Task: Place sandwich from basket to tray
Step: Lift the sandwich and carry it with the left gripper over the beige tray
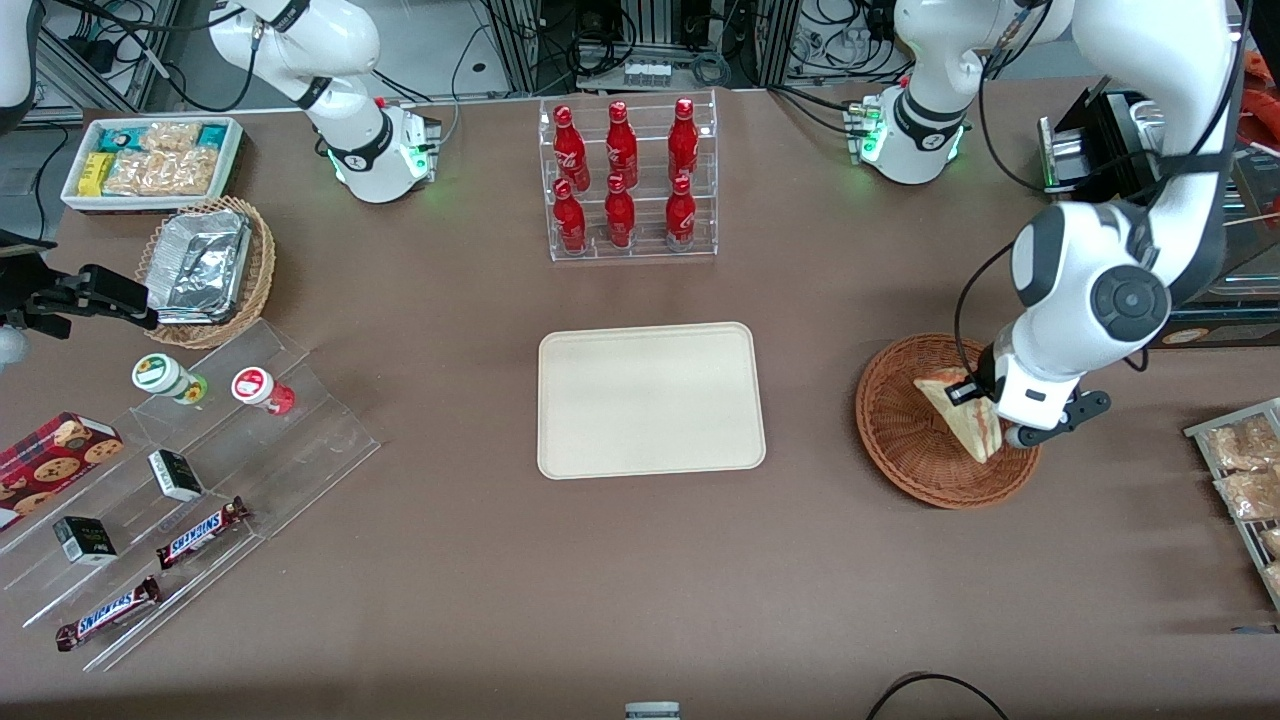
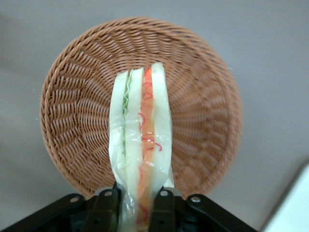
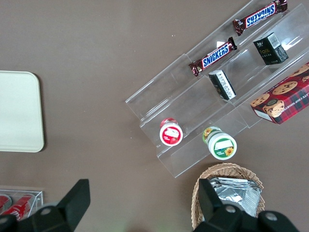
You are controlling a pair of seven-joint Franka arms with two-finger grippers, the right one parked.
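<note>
The sandwich (image 1: 962, 412) (image 2: 141, 140), a wrapped wedge of pale bread with red and green filling on its cut edge, is held edge-up over the reddish-brown wicker basket (image 1: 905, 432) (image 2: 72, 111). My gripper (image 1: 985, 412) (image 2: 137, 208) is shut on the sandwich's near end, one black finger on each bread face. Whether the sandwich's tip still touches the basket floor I cannot tell. The cream tray (image 1: 650, 400) (image 3: 17, 111) lies bare at the table's middle, toward the parked arm from the basket; a pale corner (image 2: 294, 205) of something shows in the wrist view.
A clear rack of red bottles (image 1: 628, 180) stands farther from the front camera than the tray. A rack of snack bags (image 1: 1245, 480) lies at the working arm's end. Tan foil-tray basket (image 1: 210, 270), acrylic steps with cups and Snickers (image 1: 200, 530) lie toward the parked arm's end.
</note>
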